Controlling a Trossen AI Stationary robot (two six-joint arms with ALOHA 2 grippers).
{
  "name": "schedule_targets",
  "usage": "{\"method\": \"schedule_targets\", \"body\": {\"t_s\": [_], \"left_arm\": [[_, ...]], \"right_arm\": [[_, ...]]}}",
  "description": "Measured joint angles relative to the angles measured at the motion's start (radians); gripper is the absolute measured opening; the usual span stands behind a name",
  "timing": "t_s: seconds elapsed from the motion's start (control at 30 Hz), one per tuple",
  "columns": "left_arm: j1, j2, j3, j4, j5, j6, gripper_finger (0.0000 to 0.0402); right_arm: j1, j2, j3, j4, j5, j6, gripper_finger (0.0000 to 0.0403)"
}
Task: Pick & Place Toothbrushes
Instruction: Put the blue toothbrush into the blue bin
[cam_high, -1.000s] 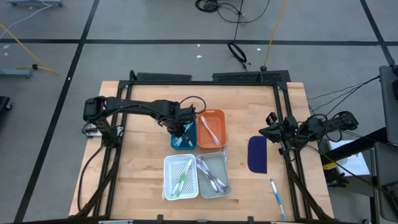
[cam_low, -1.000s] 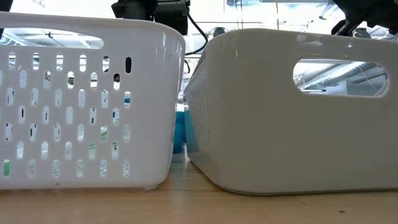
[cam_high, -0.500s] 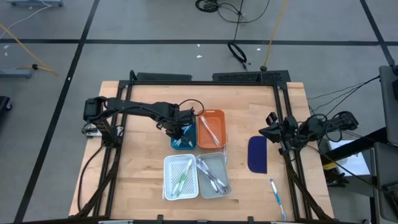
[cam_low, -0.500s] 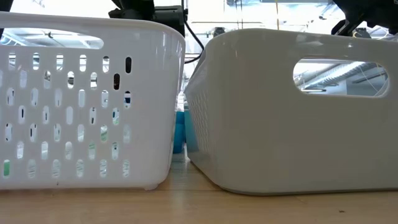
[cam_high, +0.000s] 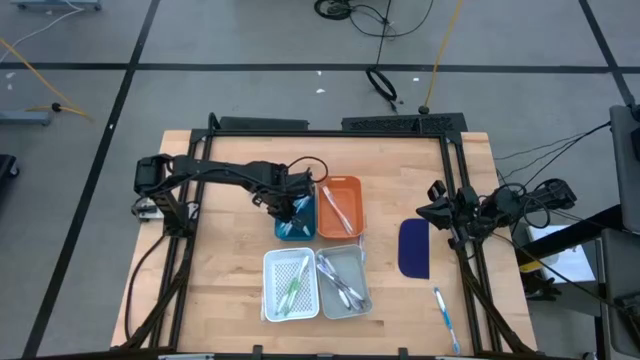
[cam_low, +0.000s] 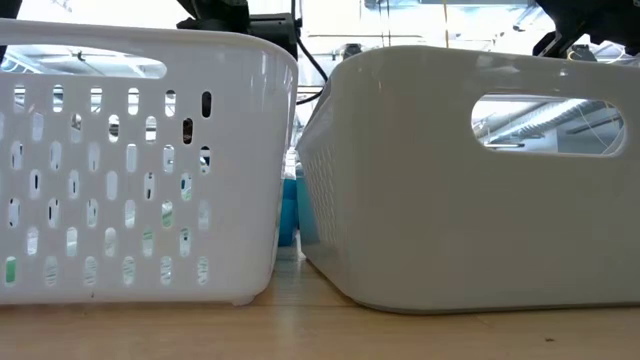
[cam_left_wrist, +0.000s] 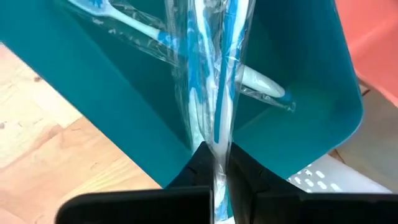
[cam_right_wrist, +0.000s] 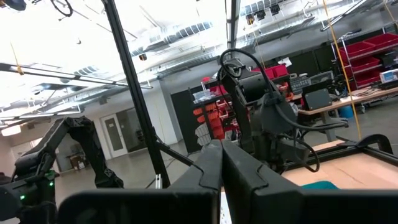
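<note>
In the high view, left of centre, I have the left claw (cam_high: 291, 207) clenched on a wrapped blue toothbrush (cam_left_wrist: 211, 81) over the teal tray (cam_high: 296, 221), not yet released. Toward the middle, the orange tray (cam_high: 339, 206), white basket (cam_high: 290, 284) and grey tray (cam_high: 343, 280) already hold brushes. At lower right one toothbrush (cam_high: 444, 315) still lies on the bench (cam_high: 220, 250), and the right claw (cam_high: 436, 207) waits closed and empty.

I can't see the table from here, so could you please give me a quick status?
Left gripper shut on wrapped blue toothbrush over teal plastic tray. Right gripper shut, parked at table's right edge. Nothing in the way.
</note>
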Motion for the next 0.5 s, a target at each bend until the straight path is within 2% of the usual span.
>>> {"method": "schedule_targets", "body": {"t_s": [0.5], "left_arm": [[-0.001, 0.007, 0.000, -0.004, 0.018, 0.004, 0.0043]], "right_arm": [[0.000, 0.000, 0.000, 0.000, 0.000, 0.000, 0.0000]]}}
